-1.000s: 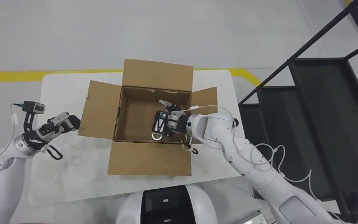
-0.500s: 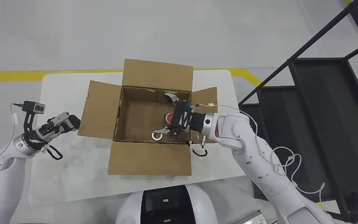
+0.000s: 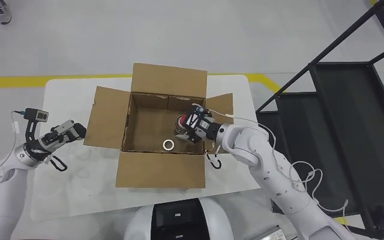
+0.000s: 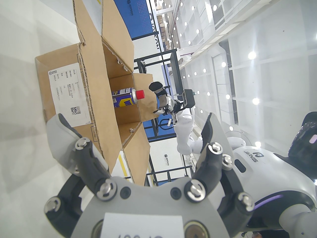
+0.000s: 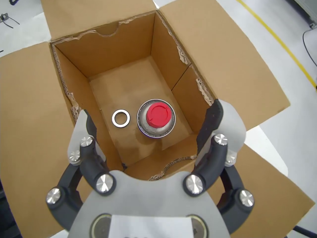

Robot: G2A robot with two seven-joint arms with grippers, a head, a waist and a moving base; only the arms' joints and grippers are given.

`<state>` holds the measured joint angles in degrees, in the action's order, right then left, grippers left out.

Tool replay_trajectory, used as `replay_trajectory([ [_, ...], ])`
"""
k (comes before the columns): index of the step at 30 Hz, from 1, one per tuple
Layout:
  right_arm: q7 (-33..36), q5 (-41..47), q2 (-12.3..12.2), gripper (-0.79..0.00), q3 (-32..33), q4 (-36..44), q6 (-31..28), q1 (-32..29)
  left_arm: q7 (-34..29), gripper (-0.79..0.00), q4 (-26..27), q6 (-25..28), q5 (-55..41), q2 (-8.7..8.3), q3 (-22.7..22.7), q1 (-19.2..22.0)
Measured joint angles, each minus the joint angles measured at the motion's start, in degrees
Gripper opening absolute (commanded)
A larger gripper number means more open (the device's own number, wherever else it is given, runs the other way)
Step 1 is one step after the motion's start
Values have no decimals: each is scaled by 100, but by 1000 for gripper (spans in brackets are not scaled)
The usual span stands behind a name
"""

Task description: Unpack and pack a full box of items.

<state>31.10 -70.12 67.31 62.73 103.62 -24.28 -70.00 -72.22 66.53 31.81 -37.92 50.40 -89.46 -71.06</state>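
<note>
An open cardboard box point(image 3: 153, 171) point(image 5: 118, 6) stands in the middle of the white table point(image 3: 66, 96). Inside it, a spray can with a red cap point(image 3: 182, 124) point(image 5: 156, 118) stands upright near the right wall. A flat metal ring point(image 3: 168, 144) point(image 5: 120, 118) lies on the box floor beside the can. My right gripper point(image 3: 191, 125) point(image 5: 151, 115) hangs open above the can, holding nothing. My left gripper point(image 3: 77, 129) point(image 4: 133, 125) is open and empty over the table, left of the box. From there the blue can point(image 4: 126, 97) and the right gripper point(image 4: 158, 95) show past the box flaps.
The box's four flaps point(image 3: 107, 117) are folded outward. A white label point(image 4: 68, 90) is stuck on the box's left side wall. Black metal stairs point(image 3: 336, 108) stand to the right of the table. A yellow floor line point(image 3: 60, 78) runs behind it.
My right gripper has drawn up and back toward the box's right wall, uncovering the red-capped can and the ring. The left arm has kept still.
</note>
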Motion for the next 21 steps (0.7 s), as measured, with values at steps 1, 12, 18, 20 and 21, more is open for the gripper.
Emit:
replay_trajectory([
  [1, -37, 34, 9, 0, -30, -41, 23, 17, 0, 0, 0, 0, 0, 0, 0, 0],
  [12, -361, 309, 27, 0, -65, -133, -126, 35, 0, 0, 0, 0, 0, 0, 0, 0],
  [18, -351, 370, 43, 0, -38, -263, 228, -34, 0, 0, 0, 0, 0, 0, 0, 0],
  [20, -199, 515, 69, 0, -85, -404, 459, -18, 0, 0, 0, 0, 0, 0, 0, 0],
  [21, -110, 578, 83, 0, -127, -466, 538, 7, 0, 0, 0, 0, 0, 0, 0, 0],
])
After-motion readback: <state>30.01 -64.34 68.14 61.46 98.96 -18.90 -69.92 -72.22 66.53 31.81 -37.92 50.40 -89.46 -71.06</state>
